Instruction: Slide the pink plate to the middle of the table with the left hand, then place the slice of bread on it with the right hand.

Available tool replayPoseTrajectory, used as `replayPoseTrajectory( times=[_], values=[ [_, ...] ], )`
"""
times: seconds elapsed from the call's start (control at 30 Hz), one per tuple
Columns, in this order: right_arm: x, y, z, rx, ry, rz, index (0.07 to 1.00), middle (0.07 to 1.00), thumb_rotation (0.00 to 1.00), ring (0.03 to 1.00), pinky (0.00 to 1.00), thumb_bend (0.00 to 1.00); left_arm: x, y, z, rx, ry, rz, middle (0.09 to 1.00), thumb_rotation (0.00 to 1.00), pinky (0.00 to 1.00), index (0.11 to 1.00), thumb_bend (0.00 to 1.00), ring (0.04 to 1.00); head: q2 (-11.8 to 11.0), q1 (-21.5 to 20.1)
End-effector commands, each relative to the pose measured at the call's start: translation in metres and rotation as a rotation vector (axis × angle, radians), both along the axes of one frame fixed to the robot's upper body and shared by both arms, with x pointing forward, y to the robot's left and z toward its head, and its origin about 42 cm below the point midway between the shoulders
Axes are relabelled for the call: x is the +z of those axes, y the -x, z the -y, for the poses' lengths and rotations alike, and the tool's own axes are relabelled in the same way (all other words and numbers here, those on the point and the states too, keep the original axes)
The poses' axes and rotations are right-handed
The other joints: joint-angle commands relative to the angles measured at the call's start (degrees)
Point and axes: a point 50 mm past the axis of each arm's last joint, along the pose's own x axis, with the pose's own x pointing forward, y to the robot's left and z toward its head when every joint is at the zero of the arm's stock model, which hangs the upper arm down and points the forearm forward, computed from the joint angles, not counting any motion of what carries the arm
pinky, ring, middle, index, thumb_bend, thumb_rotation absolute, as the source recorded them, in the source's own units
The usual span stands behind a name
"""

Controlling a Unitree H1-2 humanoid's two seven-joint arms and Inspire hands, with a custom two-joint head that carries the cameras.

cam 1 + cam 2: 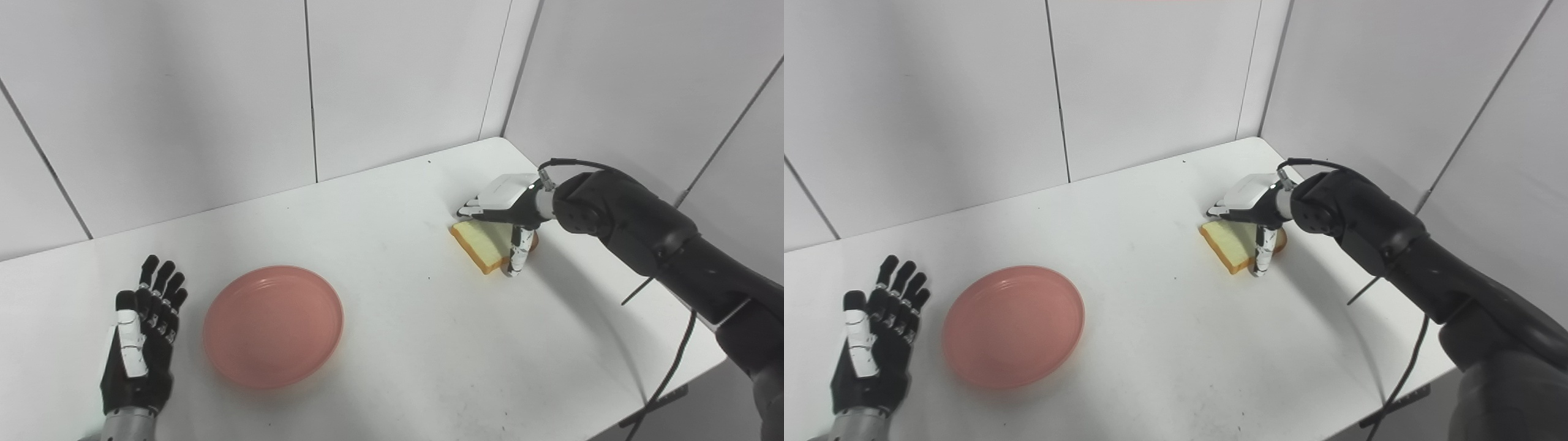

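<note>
Much bare table beyond plate

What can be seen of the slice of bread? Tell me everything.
The slice of bread is pale yellow with a golden-brown crust, lying flat on the white table toward its far right. The right hand is over it, thumb down at its near edge; its fingers reach over its far side. The pink plate sits apart.

No legible text, labels, brands, numbers or signs anywhere in either view. Checked wall panels, table top, plate, bread, both hands and the arm housing: plain surfaces only.
</note>
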Motion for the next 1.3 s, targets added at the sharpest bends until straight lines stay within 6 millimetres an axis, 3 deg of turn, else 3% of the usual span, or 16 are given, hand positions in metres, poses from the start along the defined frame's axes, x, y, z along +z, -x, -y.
replayPoseTrajectory(
  times=[0.0, 0.17, 0.3, 0.37, 0.4, 0.47, 0.63, 0.8, 0.87, 0.97, 1.03, 1.17, 1.27],
  values=[
    [0.029, -0.005, 0.007, 0.020, 0.032, 0.067, 1.000, 0.988, 0.34, 0.977, 0.97, 1.00, -0.033, 0.024, -0.003, 0.012, 0.008, -0.086, 0.978, 1.00, 0.99, 0.968, 0.74, 0.974, 0.01, 0.09],
    [0.016, -0.008, 0.006, -0.009, 0.016, 0.078, 0.971, 0.955, 0.27, 0.940, 0.90, 0.98, -0.032, 0.025, -0.001, 0.005, 0.016, -0.086, 0.985, 1.00, 0.99, 0.975, 0.74, 0.976, -0.03, 0.36],
    [0.010, -0.012, 0.004, -0.005, -0.010, 0.126, 0.860, 0.878, 0.21, 0.826, 0.72, 0.91, -0.031, 0.025, 0.000, 0.009, 0.016, -0.080, 0.982, 1.00, 0.99, 0.972, 0.73, 0.975, -0.04, 0.40],
    [0.007, -0.014, 0.003, 0.010, -0.016, 0.170, 0.762, 0.726, 0.17, 0.660, 0.58, 0.81, -0.032, 0.025, 0.000, 0.012, 0.015, -0.078, 0.979, 1.00, 0.98, 0.970, 0.73, 0.973, -0.21, 0.47],
    [0.005, -0.015, 0.003, 0.015, -0.019, 0.190, 0.653, 0.594, 0.10, 0.560, 0.49, 0.69, -0.032, 0.025, 0.001, 0.010, 0.013, -0.078, 0.980, 1.00, 0.99, 0.970, 0.74, 0.974, -0.21, 0.47],
    [0.001, -0.016, 0.003, 0.037, -0.027, 0.223, 0.567, 0.502, 0.04, 0.503, 0.44, 0.58, -0.032, 0.025, 0.001, 0.010, 0.013, -0.077, 0.980, 1.00, 0.98, 0.968, 0.74, 0.973, -0.32, 0.66],
    [-0.009, -0.016, 0.003, 0.106, -0.071, 0.293, 0.516, 0.440, 0.01, 0.375, 0.30, 0.53, -0.032, 0.025, 0.003, 0.010, 0.018, -0.082, 0.978, 0.99, 0.98, 0.965, 0.75, 0.972, -0.17, 0.90],
    [-0.012, -0.015, 0.002, 0.150, -0.085, 0.340, 0.511, 0.430, 0.00, 0.343, 0.26, 0.53, -0.032, 0.025, 0.004, 0.007, 0.017, -0.076, 0.977, 0.99, 0.98, 0.964, 0.75, 0.971, -0.10, 1.10],
    [-0.006, -0.016, -0.002, 0.146, -0.084, 0.356, 0.492, 0.475, 0.01, 0.418, 0.33, 0.53, -0.032, 0.025, 0.004, 0.002, 0.019, -0.074, 0.980, 0.99, 0.99, 0.968, 0.76, 0.972, -0.13, 1.27],
    [0.007, -0.016, -0.011, 0.158, -0.108, 0.413, 0.484, 0.495, 0.00, 0.467, 0.38, 0.53, -0.032, 0.024, 0.005, 0.004, 0.016, -0.074, 0.978, 0.99, 0.98, 0.965, 0.76, 0.970, 0.07, 2.17],
    [0.019, -0.015, -0.021, 0.189, -0.148, 0.467, 0.526, 0.441, 0.00, 0.388, 0.31, 0.52, -0.033, 0.024, 0.005, 0.003, 0.013, -0.074, 0.978, 0.97, 0.98, 0.963, 0.78, 0.971, 0.09, 3.09],
    [0.039, -0.014, -0.040, 0.246, -0.227, 0.574, 0.533, 0.425, 0.00, 0.350, 0.28, 0.52, -0.034, 0.025, 0.006, 0.008, 0.011, -0.076, 0.972, 0.95, 0.97, 0.957, 0.79, 0.968, -0.18, 4.38],
    [0.054, -0.014, -0.059, 0.282, -0.279, 0.638, 0.532, 0.440, 0.01, 0.416, 0.34, 0.52, -0.033, 0.025, 0.008, 0.008, -0.002, -0.078, 0.973, 0.96, 0.98, 0.958, 0.80, 0.968, -0.27, 4.97]
  ],
)
